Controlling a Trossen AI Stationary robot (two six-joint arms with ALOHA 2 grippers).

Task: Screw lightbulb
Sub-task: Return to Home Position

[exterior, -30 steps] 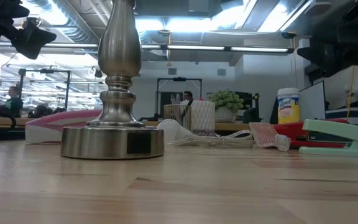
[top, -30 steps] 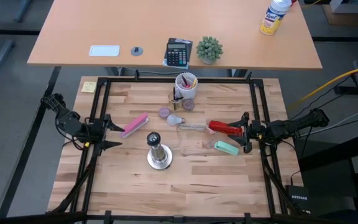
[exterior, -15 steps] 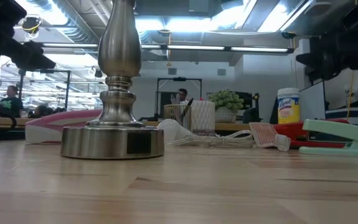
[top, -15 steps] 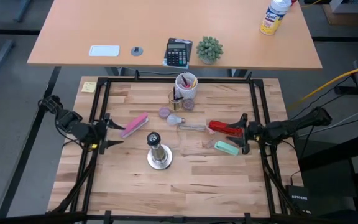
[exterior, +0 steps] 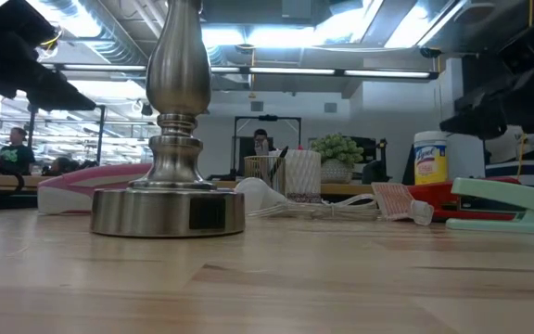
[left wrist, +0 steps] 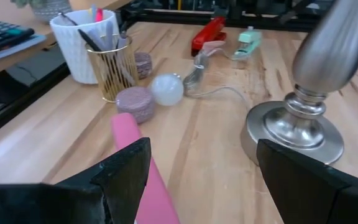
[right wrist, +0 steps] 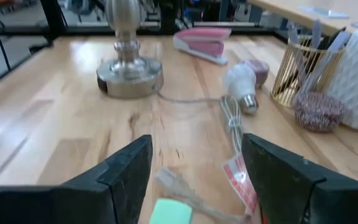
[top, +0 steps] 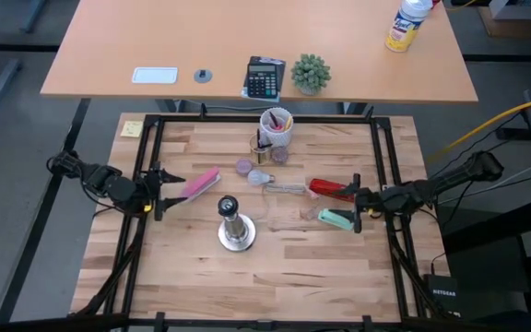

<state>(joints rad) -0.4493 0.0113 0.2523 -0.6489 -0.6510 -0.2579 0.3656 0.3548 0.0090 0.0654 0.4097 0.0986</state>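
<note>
A pale wooden table stands in front of a tan desk and carries a scatter of office items. The lightbulb lies loose on its side on the wood, toward the table's far middle. Its silvery base is turned toward the right arm's side. A purple round cap sits just beside it, and a thin cable runs off near its base. The silver lamp stand stands upright nearer the front edge, apart from the bulb. The left gripper hangs at the table's left edge, its 2 fingers spread wide and holding nothing, with a pink stapler between it and the bulb. The right gripper hangs at the right edge, equally spread and unloaded, close to a red stapler and a mint stapler. The bulb lies well apart from both pairs of fingers.
</note>
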